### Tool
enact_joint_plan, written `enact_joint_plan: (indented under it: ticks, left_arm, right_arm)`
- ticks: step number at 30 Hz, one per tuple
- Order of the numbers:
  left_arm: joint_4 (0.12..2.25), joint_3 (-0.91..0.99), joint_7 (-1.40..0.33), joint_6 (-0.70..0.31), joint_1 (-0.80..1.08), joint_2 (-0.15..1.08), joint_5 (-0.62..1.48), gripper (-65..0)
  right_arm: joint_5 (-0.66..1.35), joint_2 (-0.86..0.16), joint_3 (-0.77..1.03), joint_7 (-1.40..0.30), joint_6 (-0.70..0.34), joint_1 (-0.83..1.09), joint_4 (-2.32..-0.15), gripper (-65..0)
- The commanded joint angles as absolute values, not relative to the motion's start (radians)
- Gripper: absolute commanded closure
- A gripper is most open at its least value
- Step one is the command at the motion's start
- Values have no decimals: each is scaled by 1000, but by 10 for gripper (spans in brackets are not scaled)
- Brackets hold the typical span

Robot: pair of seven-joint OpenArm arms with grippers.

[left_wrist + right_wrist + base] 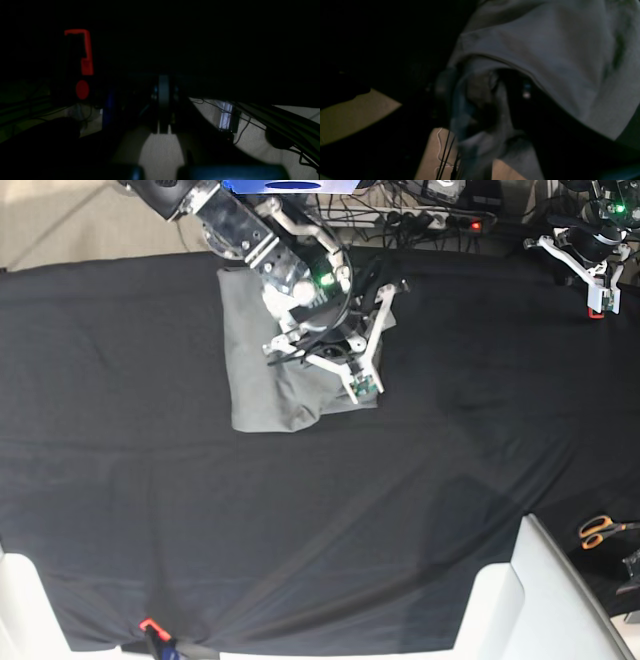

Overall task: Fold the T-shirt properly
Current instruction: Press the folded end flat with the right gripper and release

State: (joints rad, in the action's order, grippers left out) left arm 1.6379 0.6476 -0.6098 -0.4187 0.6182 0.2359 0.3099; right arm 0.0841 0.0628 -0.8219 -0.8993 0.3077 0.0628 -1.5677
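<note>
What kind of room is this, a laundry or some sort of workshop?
Most likely a robotics lab bench. Two robot arms work over a table draped in black cloth, one over a grey T-shirt, with a power strip and cables behind and scissors nearby.

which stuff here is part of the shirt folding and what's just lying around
Part of the job: T-shirt; right gripper over it.

Lying about: scissors at the table's edge; power strip behind the table; black table cloth.
</note>
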Motion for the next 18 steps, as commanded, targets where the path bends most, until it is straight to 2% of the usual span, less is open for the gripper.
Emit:
enact_joint_plan:
  ticks: [1, 6, 9, 14, 18]
  left_arm:
    - [1649, 657, -593, -414, 627, 249, 311, 0]
    - [1649, 657, -593, -414, 627, 249, 311, 0]
    - [1649, 657, -593, -414, 627, 249, 311, 0]
    - [1647, 657, -593, -414, 627, 249, 311, 0]
    - [1647, 657, -593, -414, 627, 251, 311, 0]
  right_arm:
    - [113, 74, -825, -880, 308, 51, -1583, -327]
    - [223, 50, -826, -840, 286, 19, -1558, -332]
    - [291, 47, -819, -831, 183, 12, -1540, -329]
    - [291, 47, -825, -812, 36, 10, -1547, -329]
    - [289, 13, -814, -805, -70, 10, -1678, -329]
